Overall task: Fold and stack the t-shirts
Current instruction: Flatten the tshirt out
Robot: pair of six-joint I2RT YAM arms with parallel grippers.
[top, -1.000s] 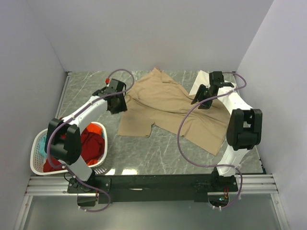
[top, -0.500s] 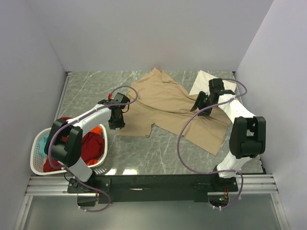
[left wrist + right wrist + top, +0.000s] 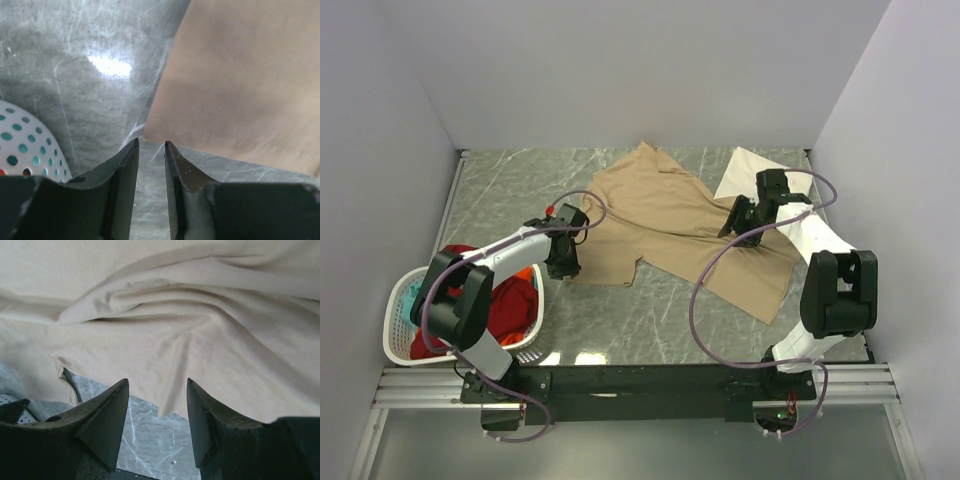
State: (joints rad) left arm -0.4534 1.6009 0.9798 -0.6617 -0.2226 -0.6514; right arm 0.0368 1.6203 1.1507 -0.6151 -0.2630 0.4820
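Table (image 3: 660, 320): I see bare marble along the near edge in front of both bases, and more at the far left by the wall. Tan t-shirt (image 3: 665, 215) is spread mid-table and wrinkled, its right side overlapping the cream-white t-shirt (image 3: 748, 168) in the far right corner. Basket (image 3: 392, 335) sits near left, close to the tan hem, with a red t-shirt (image 3: 510, 300) inside. Right gripper (image 3: 157, 385) is parted moderately over rumpled cloth on the tan shirt's right half; I can't tell if it touches. Left gripper (image 3: 151, 144) is at a narrow slit with nothing in it, tips right at the hem's near-left corner.
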